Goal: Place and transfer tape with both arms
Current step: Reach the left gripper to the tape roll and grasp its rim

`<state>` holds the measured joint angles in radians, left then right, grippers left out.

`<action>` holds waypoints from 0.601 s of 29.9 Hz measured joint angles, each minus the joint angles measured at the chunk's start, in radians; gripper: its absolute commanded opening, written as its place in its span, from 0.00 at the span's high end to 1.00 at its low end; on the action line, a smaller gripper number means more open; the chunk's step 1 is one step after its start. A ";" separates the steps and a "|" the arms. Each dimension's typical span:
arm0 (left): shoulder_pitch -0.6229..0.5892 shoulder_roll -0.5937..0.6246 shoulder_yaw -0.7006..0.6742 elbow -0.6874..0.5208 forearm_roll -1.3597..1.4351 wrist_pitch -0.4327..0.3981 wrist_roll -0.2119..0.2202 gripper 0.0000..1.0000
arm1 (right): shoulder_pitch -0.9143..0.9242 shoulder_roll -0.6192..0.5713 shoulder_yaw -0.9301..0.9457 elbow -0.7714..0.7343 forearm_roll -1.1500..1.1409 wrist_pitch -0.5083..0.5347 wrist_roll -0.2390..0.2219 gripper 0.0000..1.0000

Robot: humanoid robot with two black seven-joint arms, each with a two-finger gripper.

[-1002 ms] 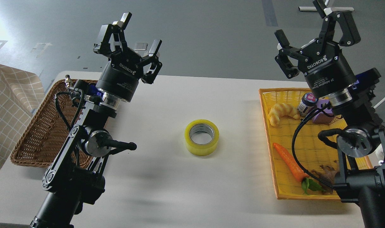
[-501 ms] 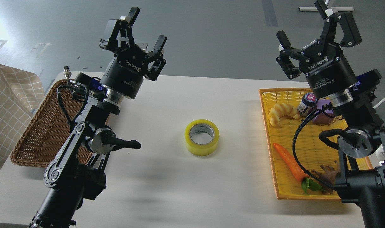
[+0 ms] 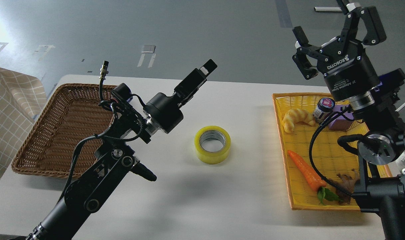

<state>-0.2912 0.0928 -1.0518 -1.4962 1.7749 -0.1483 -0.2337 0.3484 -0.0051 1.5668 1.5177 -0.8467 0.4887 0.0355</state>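
Observation:
The tape (image 3: 211, 156), a yellowish roll with a grey-white core, lies flat on the white table (image 3: 189, 200) near its middle, touched by nothing. My left gripper (image 3: 205, 68) points up and to the right, above and behind-left of the tape. It is turned side-on, so its two fingers overlap and I cannot tell whether there is a gap. My right gripper (image 3: 325, 25) is open and empty, raised high above the back of the yellow tray, well to the right of the tape.
An empty brown wicker basket (image 3: 55, 133) stands at the left. A yellow tray (image 3: 279, 133) at the right holds a croissant toy (image 3: 297, 118), a carrot (image 3: 305, 170), a small bottle (image 3: 323, 106) and a purple block (image 3: 339, 122). A checked cloth (image 3: 9, 110) is at the far left.
My left arm has swung right and down toward the tape, and its gripper has rolled from facing me open to side-on. My right gripper has risen slightly. The tape has not moved.

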 measured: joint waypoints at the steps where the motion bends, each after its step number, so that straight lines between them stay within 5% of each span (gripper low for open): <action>1: -0.001 0.002 0.012 0.000 0.040 0.012 0.010 0.02 | 0.000 0.000 0.001 0.000 0.000 0.000 0.000 0.00; 3: -0.005 0.004 0.030 0.002 0.110 0.022 0.064 0.02 | 0.000 -0.001 0.006 0.001 0.000 0.000 0.000 0.00; 8: -0.011 0.030 0.086 0.013 0.218 0.027 0.284 0.02 | 0.000 0.000 0.020 0.003 0.000 0.000 0.000 0.00; 11: -0.015 0.063 0.133 0.026 0.264 0.027 0.327 0.02 | -0.002 0.000 0.033 0.016 0.000 0.000 0.000 0.00; 18: -0.003 0.085 0.162 0.050 0.392 0.027 0.341 0.02 | -0.008 -0.001 0.043 0.026 0.000 0.000 -0.003 0.00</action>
<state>-0.2944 0.1774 -0.8901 -1.4461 2.1670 -0.1210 0.1071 0.3407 -0.0059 1.6098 1.5441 -0.8467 0.4887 0.0325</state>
